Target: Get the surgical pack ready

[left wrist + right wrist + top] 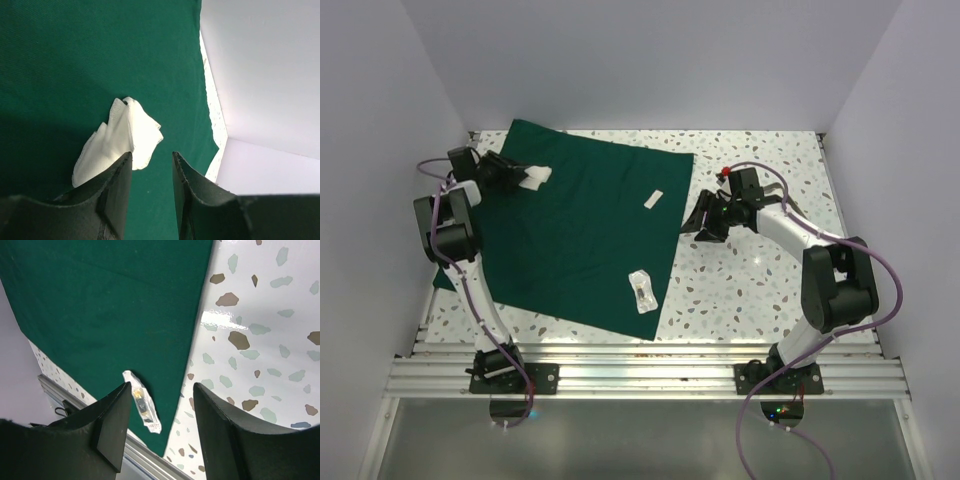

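a dark green surgical drape (580, 230) lies spread flat on the left of the speckled table (760, 290), probably as wrapper for the gauze pad (537, 178), white strip (654, 199) and clear packet (642, 290) resting on it. it is squarish, with no clear long axis, and sits slightly skewed to the table. the left gripper (518, 178) hovers by the gauze and the right gripper (695, 222) at the drape's right edge, both spread and empty.

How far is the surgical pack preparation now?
Done: green drape spread out, with gauze pad, white strip and clear packet on it. In hand: nothing; left tool open beside the pad, right tool open at the drape's right edge. Left: probably folding the drape over them.
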You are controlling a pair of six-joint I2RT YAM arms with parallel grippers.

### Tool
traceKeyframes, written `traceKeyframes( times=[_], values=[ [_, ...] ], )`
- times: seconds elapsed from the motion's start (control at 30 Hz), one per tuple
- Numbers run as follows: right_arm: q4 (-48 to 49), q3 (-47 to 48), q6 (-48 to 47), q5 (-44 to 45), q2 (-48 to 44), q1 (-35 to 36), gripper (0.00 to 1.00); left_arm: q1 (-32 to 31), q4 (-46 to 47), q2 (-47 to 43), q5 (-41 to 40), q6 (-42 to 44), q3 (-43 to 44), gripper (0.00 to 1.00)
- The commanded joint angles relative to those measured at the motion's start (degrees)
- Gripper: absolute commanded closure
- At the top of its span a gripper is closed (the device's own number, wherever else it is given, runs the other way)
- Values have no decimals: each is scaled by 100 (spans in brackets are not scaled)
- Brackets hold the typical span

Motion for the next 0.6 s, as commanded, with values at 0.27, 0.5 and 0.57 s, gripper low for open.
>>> traceKeyframes(
  times=[0.27,0.5,0.57],
  values=[
    [159,109,50,-127,-23,33,43,81,-346,-442,-231,346,-255,56],
    [151,109,33,-127,-32,33,44,90,-408,-283,-319,328,-114,53],
    [159,109,33,-127,-32,24,44,90,-408,-204,-336,319,-27,53]
  ],
)
